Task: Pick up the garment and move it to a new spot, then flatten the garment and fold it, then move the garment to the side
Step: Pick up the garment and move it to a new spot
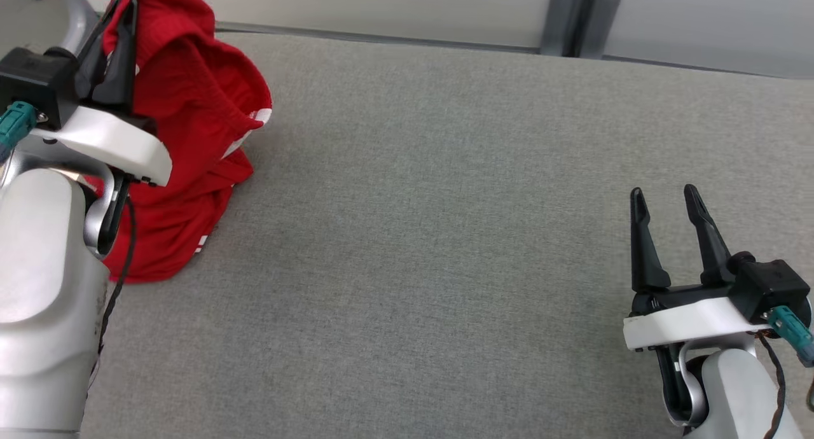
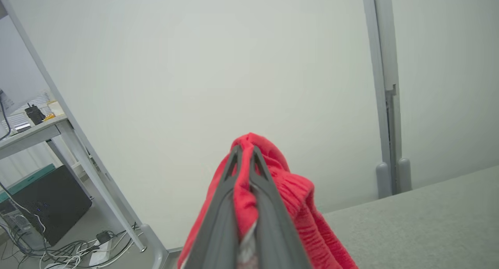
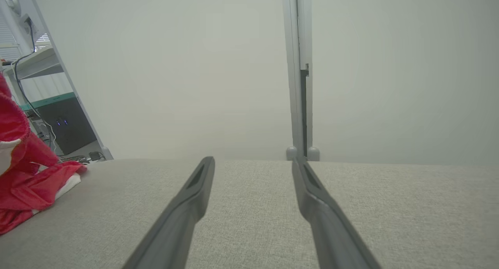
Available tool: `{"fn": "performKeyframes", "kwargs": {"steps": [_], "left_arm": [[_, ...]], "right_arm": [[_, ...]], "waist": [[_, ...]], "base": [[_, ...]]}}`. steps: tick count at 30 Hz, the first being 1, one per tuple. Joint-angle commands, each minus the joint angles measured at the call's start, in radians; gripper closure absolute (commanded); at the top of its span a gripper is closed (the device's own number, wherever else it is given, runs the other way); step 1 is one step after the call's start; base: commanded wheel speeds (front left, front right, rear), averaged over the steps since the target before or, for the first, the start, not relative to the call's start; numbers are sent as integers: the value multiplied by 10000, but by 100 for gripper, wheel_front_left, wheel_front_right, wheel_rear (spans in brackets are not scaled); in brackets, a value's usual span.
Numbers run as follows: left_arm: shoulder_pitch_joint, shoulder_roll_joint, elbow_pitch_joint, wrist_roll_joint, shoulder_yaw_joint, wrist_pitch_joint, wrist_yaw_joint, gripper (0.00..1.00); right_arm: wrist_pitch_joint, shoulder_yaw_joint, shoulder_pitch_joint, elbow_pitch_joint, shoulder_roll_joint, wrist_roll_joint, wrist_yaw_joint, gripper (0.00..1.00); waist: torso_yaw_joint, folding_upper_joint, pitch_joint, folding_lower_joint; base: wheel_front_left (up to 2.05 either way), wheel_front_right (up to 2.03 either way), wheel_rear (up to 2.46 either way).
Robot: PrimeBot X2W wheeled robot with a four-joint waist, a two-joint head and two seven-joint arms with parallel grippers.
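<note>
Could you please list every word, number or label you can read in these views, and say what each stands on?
No text can be read.
The garment is bunched up: its folds show red cloth and white scraps, no whole letter or digit.
The small things on the desk in the left wrist view are too small to read.

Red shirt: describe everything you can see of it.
The shirt is red mesh-like knit with white, red-striped trim, bunched rather than flat. The left tool is shut on its top fold, holding it up in a peak; the lower folds lie crumpled on the grey table, at the robot's left.
</note>
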Motion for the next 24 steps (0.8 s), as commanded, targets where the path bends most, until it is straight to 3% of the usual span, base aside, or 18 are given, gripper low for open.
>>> {"fn": "performKeyframes", "kwargs": {"steps": [1,10,16,21,24], "left_arm": [[131,-18,-369,-150,-57,137,-47,100],[848,-546,-3289,-851,-1342,2168,-130,100],[961,-1671,-4052,-1670,-2344,2885,-130,100],[622,-2543,-4264,-3073,-2868,2836,-102,100],[469,-2647,-4435,-4594,-3068,2563,306,100]], "right_arm": [[-69,-36,10,-38,-13,122,0,0],[-56,-66,31,-104,-4,1172,0,0],[-49,-470,-103,-154,2,1380,0,0],[-50,-970,-232,-292,2,1284,0,0],[-50,-1141,-296,-362,8,1281,0,0]], "waist": [[-386,0,-376,0],[-1725,0,-998,0],[-2945,0,-1113,0],[-3888,0,-1058,0],[-4297,0,-1018,0]], "base": [[0,0,0],[0,0,0],[0,0,0],[0,0,0],[0,0,0]]}}
